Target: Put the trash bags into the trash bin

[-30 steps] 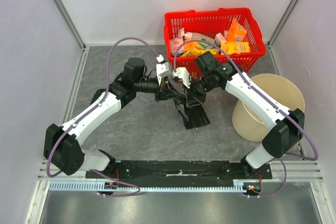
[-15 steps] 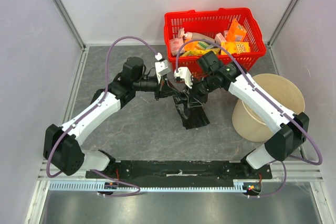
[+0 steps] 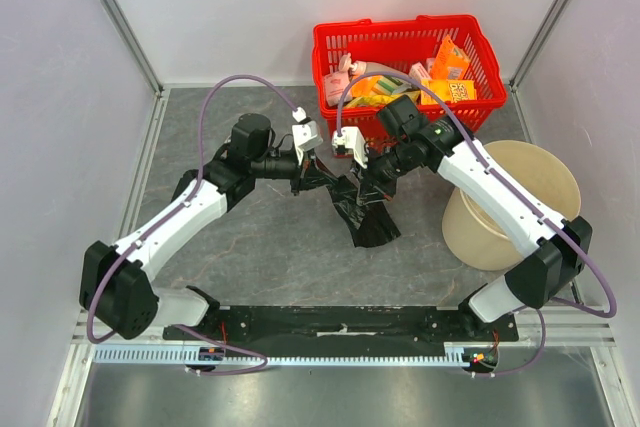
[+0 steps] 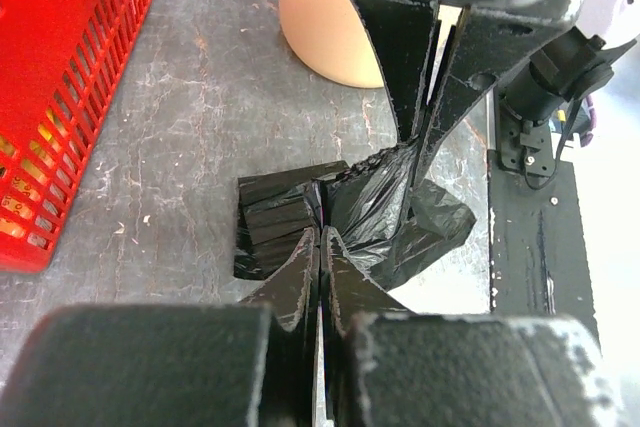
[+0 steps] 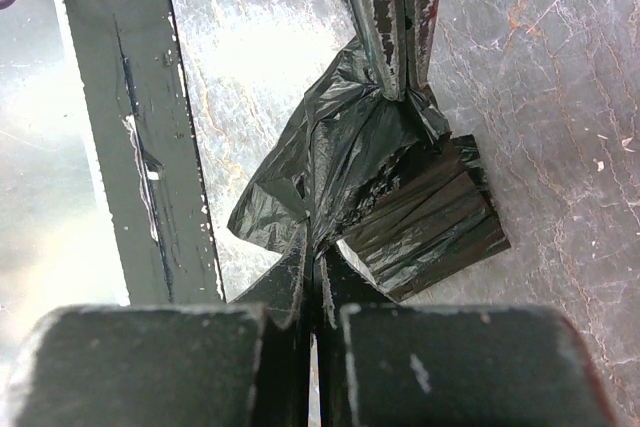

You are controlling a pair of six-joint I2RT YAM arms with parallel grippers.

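Trash bags (image 3: 362, 215) hang over the middle of the grey, marbled table (image 3: 250, 247), beyond the black base plate (image 3: 340, 319) that runs along the near edge. They are thin, glossy black film. One part is a flat, pleated stack with square-cut ends hanging above the stone-patterned surface, and the rest is a loose, crumpled, creased mass drawn up off it. The left gripper (image 3: 305, 175) comes in from the left and the right gripper (image 3: 368, 182) from the right, and they meet over the bundle. In the left wrist view the left gripper (image 4: 320, 247) is clenched on a fold of the film, with the bags (image 4: 370, 212) stretched across to the right gripper (image 4: 425, 137), whose narrow black fingers are also pinched tight on the plastic. The right wrist view shows the same from the other side: the right gripper (image 5: 312, 247) grasps one peak of the bags (image 5: 370, 177) and the left gripper (image 5: 400, 87) another. Bare table lies open in front of and to the left of the bundle. To the right, partly under the right arm, stands the trash bin (image 3: 470, 232), smooth beige plastic with a round rim, apart from the bags. Farthest back, against the rear wall, is a red mesh basket (image 3: 400, 45) holding colourful packets.
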